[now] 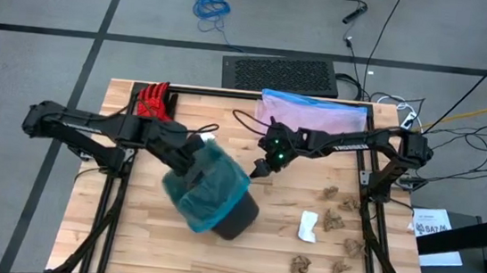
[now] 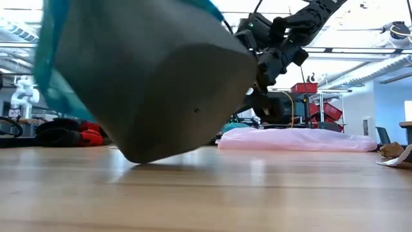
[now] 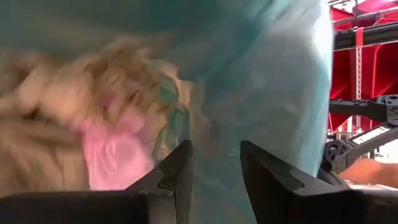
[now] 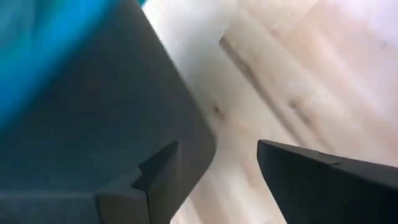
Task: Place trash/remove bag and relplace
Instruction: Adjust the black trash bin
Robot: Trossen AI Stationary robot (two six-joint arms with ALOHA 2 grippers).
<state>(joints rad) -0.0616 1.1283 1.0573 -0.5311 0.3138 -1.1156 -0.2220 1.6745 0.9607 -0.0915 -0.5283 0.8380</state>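
- Fingers [image 3: 177,180] of left gripper [image 1: 195,157] parted with a narrow gap, closed on the bin's rim through the teal film, holding the bin up.
- Fingers [image 4: 155,177] of right gripper [image 1: 258,168] part open, one against the dark bin wall, nothing clamped.
- Bag [image 1: 212,185]: thin, crinkly, translucent teal-green liner, draped over the rim and upper part of the bin, near table centre.
- Bin [image 1: 237,217]: dark grey, smooth, rounded, tilted off the table with its mouth toward the left arm.
- Inside the liner: blurred tan crumpled paper and a pink scrap [image 3: 115,155].
- Table [image 1: 168,264]: pale wood planks.
- Pink bag [image 1: 313,114]: translucent, blue-edged, flat at the far edge.
- Crumpled brown paper wads [image 1: 334,221] and a white scrap [image 1: 307,225] scattered on the right side.
- Red glove [image 1: 153,101] at the far left corner.
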